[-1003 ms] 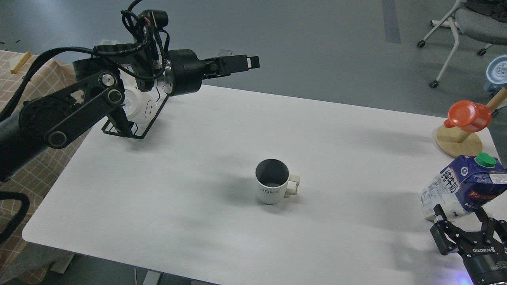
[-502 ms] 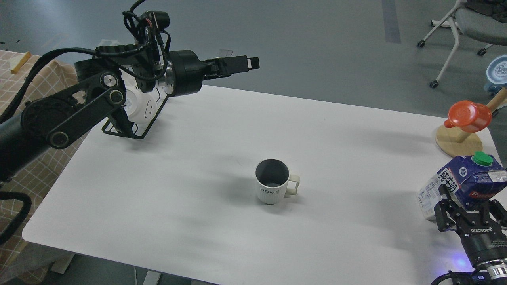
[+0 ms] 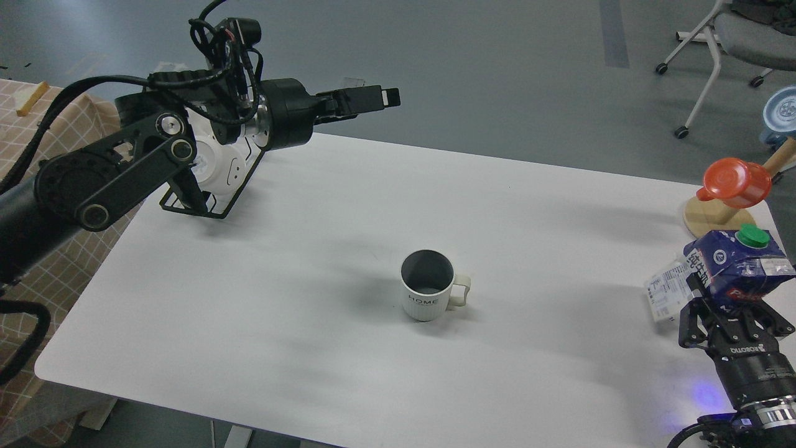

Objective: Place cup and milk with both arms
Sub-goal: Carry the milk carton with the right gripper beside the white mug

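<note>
The cup, a white ribbed mug with a dark inside and "HOME" lettering, stands upright near the middle of the white table, handle to the right, with nothing touching it. The milk, a blue and white carton with a green cap, is at the table's right edge and leans slightly. My right gripper has its fingers on both sides of the carton's lower part. My left gripper is high over the table's back edge, far from the cup. It is seen side-on, so its fingers cannot be told apart.
A black wire rack with white mugs stands at the back left corner, under my left arm. An orange-red cup hangs on a wooden stand at the back right, just behind the milk. A chair stands on the floor beyond.
My right gripper moved forward from below the carton, closed around its base, and the carton shifted away and left with it. My left gripper drifted slightly left. The cup did not move.
</note>
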{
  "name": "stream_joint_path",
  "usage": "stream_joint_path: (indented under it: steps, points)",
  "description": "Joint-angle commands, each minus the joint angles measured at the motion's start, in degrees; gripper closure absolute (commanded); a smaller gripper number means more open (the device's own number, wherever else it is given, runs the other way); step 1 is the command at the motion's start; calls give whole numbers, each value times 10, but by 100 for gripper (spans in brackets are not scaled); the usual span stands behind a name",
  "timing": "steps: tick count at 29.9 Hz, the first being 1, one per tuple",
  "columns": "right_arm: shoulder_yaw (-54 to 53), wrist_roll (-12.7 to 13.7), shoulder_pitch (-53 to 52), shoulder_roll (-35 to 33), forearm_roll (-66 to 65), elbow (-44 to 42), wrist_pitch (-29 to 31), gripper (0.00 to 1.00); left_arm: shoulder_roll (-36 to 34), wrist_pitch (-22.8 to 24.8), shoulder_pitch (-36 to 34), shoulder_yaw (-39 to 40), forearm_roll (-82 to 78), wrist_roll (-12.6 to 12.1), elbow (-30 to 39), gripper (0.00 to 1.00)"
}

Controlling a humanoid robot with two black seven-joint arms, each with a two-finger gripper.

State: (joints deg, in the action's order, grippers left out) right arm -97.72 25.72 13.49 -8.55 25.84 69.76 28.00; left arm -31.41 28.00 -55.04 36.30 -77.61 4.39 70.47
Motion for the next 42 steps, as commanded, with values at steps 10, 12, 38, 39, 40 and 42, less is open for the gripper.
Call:
stream_joint_path:
  steps: [10,12,38,39,40,42]
  points:
    - [167,-3,-35,34,-42,93,0,84,-4,0,2,-2,0,0,-3,3]
    - [187,-4,-57,61,-71,58,0,83,-5,0,2,-1,0,0,-3,3]
    - [239,-7,-134,85,-112,-62,0,29,-8,0,13,-1,0,0,-8,3]
    - [238,-7,-134,85,-112,-63,0,13,-7,0,13,-1,0,0,-8,3]
    - [239,-6,-131,85,-111,-57,0,4,-8,0,13,-1,0,0,-8,3]
    - [237,-6,-125,85,-110,-51,0,2,-8,0,13,0,0,0,-8,3]
